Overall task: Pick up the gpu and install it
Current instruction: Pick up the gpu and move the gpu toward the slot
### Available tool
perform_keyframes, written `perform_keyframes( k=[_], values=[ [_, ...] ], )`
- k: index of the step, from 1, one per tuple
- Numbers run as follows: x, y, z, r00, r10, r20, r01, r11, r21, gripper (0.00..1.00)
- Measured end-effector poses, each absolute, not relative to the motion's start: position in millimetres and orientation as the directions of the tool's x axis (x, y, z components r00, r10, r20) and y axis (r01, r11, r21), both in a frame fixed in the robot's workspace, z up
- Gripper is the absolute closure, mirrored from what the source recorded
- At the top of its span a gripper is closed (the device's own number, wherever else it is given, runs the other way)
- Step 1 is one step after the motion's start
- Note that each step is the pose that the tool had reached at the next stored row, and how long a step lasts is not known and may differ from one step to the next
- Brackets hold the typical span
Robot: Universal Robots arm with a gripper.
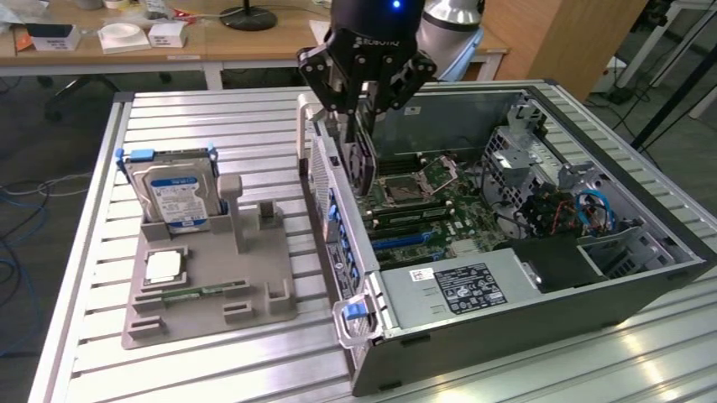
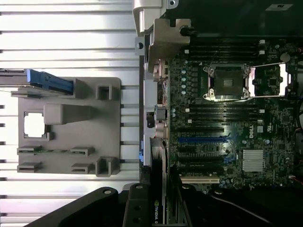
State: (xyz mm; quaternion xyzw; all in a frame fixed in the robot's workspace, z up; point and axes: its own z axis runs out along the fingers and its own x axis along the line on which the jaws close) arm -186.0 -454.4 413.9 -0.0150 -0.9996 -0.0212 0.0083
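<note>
Gripping the gpu (image 1: pixel 361 161) with jaws part-closed on its top edge — card upright just below the jaws, over the motherboard (image 1: pixel 442 206) inside the open case (image 1: pixel 538 312).

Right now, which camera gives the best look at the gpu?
The exterior view: the gpu hangs upright in the hand, its dark flat face showing at the edge of the open computer case. The wrist view catches it edge-on, a thin dark strip by the motherboard.
</note>
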Motion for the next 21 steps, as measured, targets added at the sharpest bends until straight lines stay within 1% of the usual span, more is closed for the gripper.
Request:
perform_keyframes(
  k=[15, 16, 21],
  values=[
    [-173.8, -453.4, 413.4, -1.0, 0.022, 0.017, 0.023, 0.999, 0.042, 0.74],
    [-156.3, -446.2, 413.4, -1.0, 0.022, 0.017, 0.023, 0.999, 0.042, 0.74],
    [-156.3, -446.2, 413.4, -1.0, 0.022, 0.017, 0.023, 0.999, 0.042, 0.74]
  ],
)
